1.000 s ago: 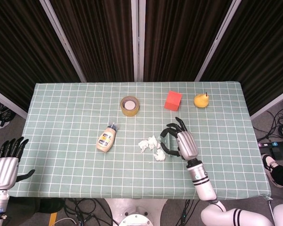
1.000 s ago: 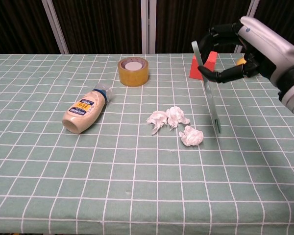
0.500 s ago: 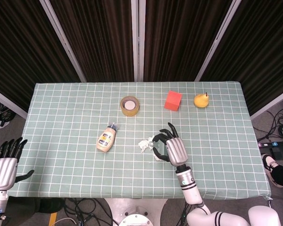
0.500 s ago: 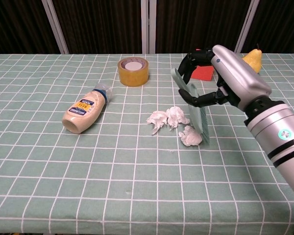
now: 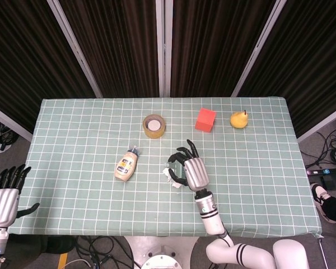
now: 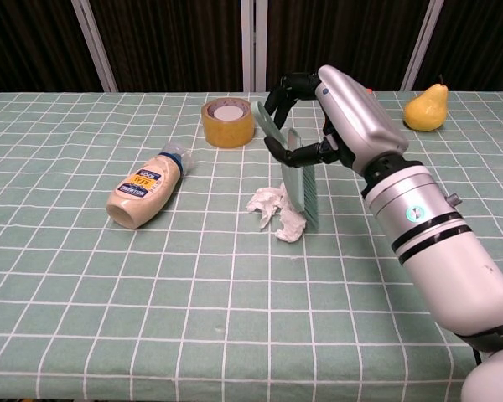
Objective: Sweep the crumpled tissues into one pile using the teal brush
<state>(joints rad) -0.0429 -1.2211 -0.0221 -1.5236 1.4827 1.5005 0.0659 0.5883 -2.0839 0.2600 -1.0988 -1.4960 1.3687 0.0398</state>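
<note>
1. Two views show the teal brush [image 6: 295, 172] held in the curled fingers of the right hand [image 6: 339, 113], its bristle edge standing just at the right side of the crumpled tissues [image 6: 277, 209].
2. The tissues lie bunched near the middle of the checked tablecloth [image 6: 109, 293], between the brush and the mayonnaise bottle [image 6: 144, 188], which lies well apart to the left.
3. The bristle edge is best kept low against the cloth, so that no tissue slips beneath it.
4. A short, slow push leftward is judged sufficient; a hard stroke could scatter the light paper or ruck the cloth.
5. The left hand [image 5: 4, 200] rests off the table's near-left corner, fingers spread, holding nothing.
</note>
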